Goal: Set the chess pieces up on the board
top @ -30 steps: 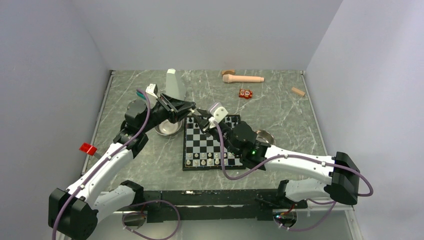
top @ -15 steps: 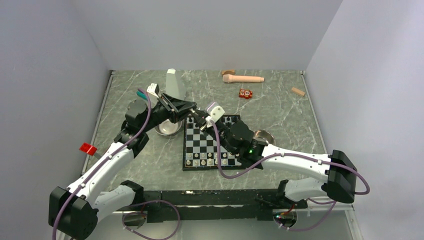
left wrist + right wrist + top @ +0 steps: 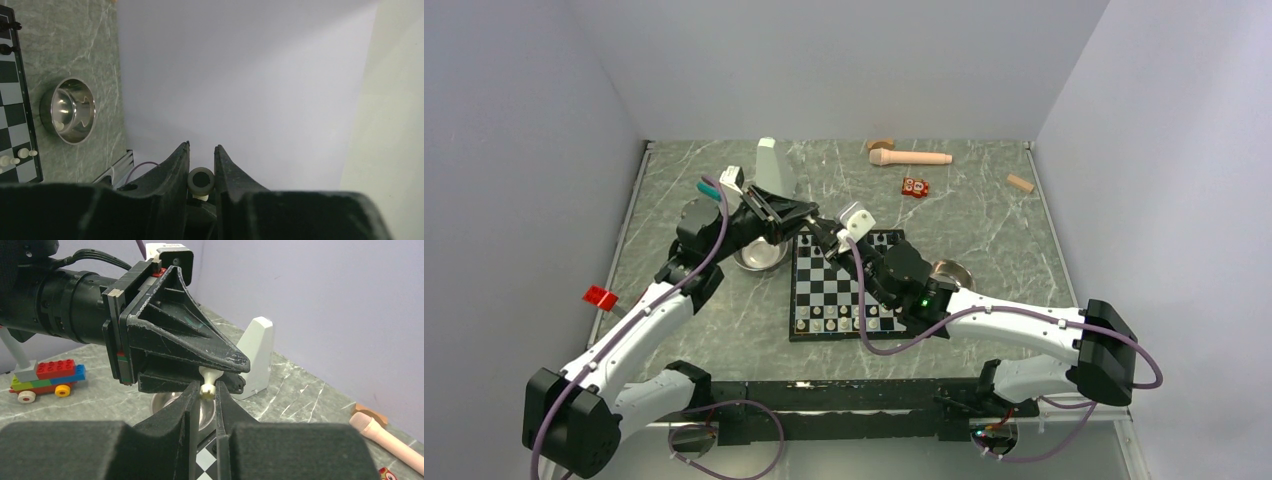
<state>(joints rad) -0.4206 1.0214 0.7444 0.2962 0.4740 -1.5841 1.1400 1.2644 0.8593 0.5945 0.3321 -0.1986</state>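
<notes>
A cream chess piece hangs in the air over the far left corner of the board. My left gripper is shut on its base, whose round underside shows between the black fingers. My right gripper meets it from the opposite side, and its two fingertips press on the piece's notched head. In the top view the right gripper sits tip to tip with the left. White chess pieces stand in the board's near rows. The board's edge shows in the left wrist view.
One steel bowl sits left of the board under the left gripper, another to its right. A white wedge, a wooden pestle, a red toy and a wooden block lie farther back. A red block lies at the left edge.
My right gripper has stayed at the left gripper's tips, and its jaws have narrowed onto the piece's head. The left arm shifted only slightly.
</notes>
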